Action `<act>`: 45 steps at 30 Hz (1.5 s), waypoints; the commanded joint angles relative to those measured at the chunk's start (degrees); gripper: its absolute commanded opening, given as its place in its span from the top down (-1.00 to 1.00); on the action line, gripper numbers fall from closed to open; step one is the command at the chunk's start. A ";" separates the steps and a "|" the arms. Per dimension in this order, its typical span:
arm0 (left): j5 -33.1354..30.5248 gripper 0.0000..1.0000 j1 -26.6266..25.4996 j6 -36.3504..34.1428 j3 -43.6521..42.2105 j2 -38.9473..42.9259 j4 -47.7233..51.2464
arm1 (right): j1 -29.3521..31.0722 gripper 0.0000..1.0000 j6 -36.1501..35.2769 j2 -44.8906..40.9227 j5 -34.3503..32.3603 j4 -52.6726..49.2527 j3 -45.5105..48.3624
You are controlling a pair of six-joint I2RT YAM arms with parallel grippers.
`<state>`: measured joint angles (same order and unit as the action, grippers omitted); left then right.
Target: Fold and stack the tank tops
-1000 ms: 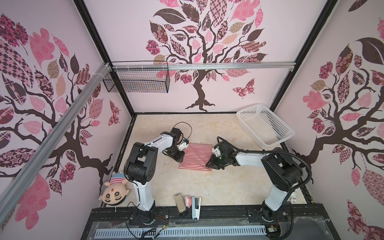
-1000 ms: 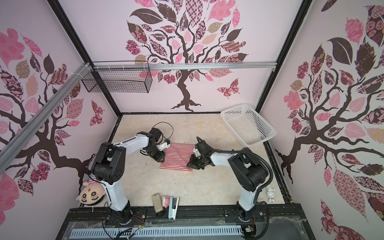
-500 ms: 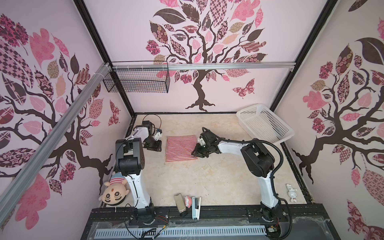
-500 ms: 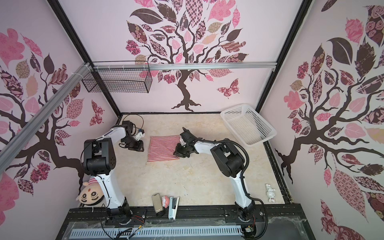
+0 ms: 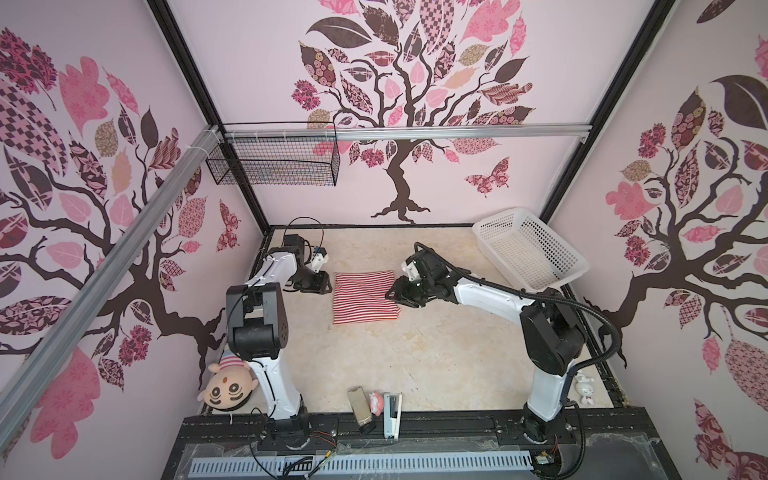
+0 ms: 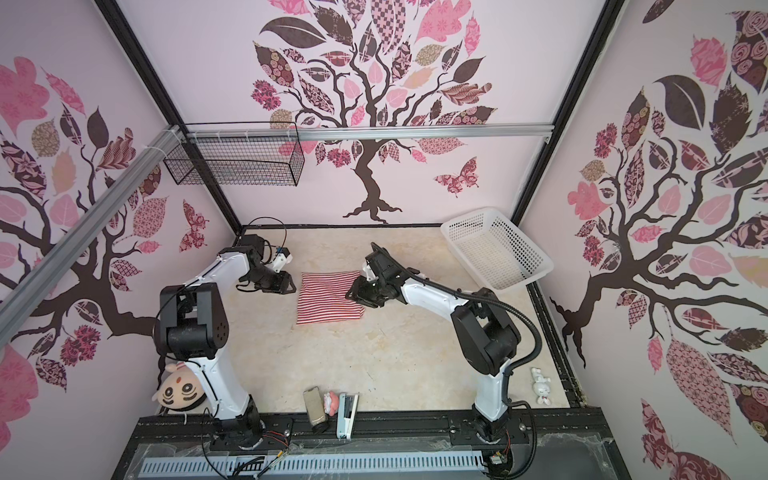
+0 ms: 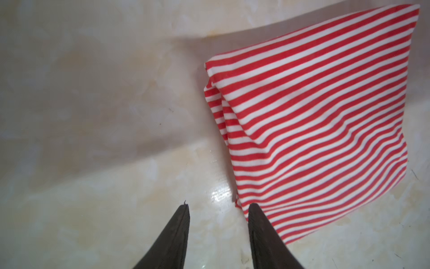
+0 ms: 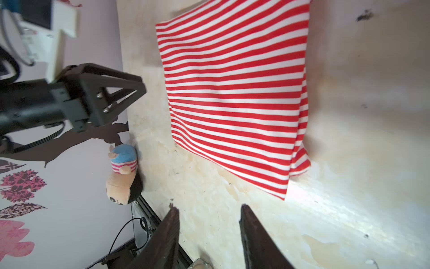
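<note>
Where it lies folded, the tank top (image 5: 364,302) shows red-and-white stripes.

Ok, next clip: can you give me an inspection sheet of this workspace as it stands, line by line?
Surface: beige marbled table, yellowish stains and dark specks.
Job's things: one red-and-white striped tank top, folded into a rectangle, flat on the table; no second one seen.
Clutter: plush doll at the left wall; small items at the front edge; white bunny figure by the right arm's base; white basket in the far right corner, nothing seen in it.
Claws: left claw open, empty, beside the top's edge; right claw open, empty, at the opposite side.
Cables: black loop at the left wrist; black hose along the right arm; neither on the cloth.
Surroundings: tree-decal walls; wire basket on the back rail.
</note>
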<state>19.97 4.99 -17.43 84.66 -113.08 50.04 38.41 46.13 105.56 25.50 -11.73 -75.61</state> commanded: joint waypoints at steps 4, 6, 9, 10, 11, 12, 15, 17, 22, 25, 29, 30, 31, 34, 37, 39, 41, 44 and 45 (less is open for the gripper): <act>3.05 0.10 -0.86 3.51 5.41 -5.85 1.37 | 0.17 0.07 -2.24 -6.95 -5.33 -4.84 6.18; 3.48 0.10 -1.34 3.81 7.02 -6.86 2.33 | -0.07 0.07 -2.69 -9.57 -5.37 -5.04 8.52; 3.41 0.10 -2.56 4.06 8.49 -7.96 2.87 | -0.39 0.07 -3.14 -13.01 -6.19 -5.87 11.74; 3.06 0.10 -3.00 4.12 8.71 -8.26 2.83 | -0.67 0.07 -3.06 -13.98 -6.33 -6.02 12.82; 2.44 0.10 -3.58 4.26 9.14 -8.56 2.83 | -1.08 0.06 -2.91 -15.03 -6.25 -6.11 13.93; 2.00 0.10 -4.11 4.44 9.53 -9.02 2.73 | -1.44 0.06 -2.68 -16.35 -6.25 -6.24 15.04; 0.95 0.11 -5.14 4.78 11.05 -10.35 2.88 | -2.53 0.06 -2.27 -20.43 -6.57 -6.52 17.39; -0.11 0.11 -5.43 5.15 11.87 -10.93 2.99 | -3.38 0.05 -2.65 -22.61 -7.57 -8.08 17.71; -2.54 0.12 -5.18 5.74 9.98 -7.78 1.82 | -7.83 0.00 -6.24 -27.48 -8.08 -13.08 16.92; -4.75 0.12 -4.79 5.65 7.14 -3.06 0.70 | -11.17 -0.13 -9.15 -30.40 -9.12 -16.16 16.12; -5.49 0.09 -3.06 5.74 3.35 4.79 -0.71 | -14.29 -0.50 -12.20 -33.69 -11.94 -18.48 15.65; -5.24 0.09 -2.70 5.65 2.75 6.44 -0.64 | -14.87 -0.57 -12.58 -34.30 -12.46 -18.63 15.65; -4.91 0.08 -2.37 5.62 2.10 8.31 -0.53 | -15.55 -0.62 -13.02 -34.86 -12.89 -18.76 15.74; -3.42 0.07 -1.42 5.37 0.25 13.12 -0.42 | -17.09 -0.63 -13.97 -35.43 -12.90 -19.49 15.27; -0.96 0.05 -1.38 5.27 -2.28 16.04 -1.03 | -17.34 -0.64 -13.83 -35.43 -12.23 -18.98 15.16; 0.63 0.05 -2.10 5.19 -3.69 16.57 -0.85 | -17.32 -0.63 -13.15 -35.54 -11.50 -18.68 15.61; 2.51 0.05 -3.57 4.50 -5.05 16.31 0.47 | -17.34 -0.64 -12.40 -36.36 -11.48 -18.31 16.57; 3.53 0.05 -7.07 3.66 -9.92 17.19 -1.35 | -17.39 -0.63 -12.34 -38.75 -12.65 -18.27 18.42; 2.97 0.05 -8.58 3.65 -12.03 17.80 -2.69 | -17.34 -0.64 -12.54 -39.38 -13.00 -18.68 18.82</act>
<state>20.73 -0.47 -12.45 76.71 -95.72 48.49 21.17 33.58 69.34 13.56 -28.99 -57.39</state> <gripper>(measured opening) 0.474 0.818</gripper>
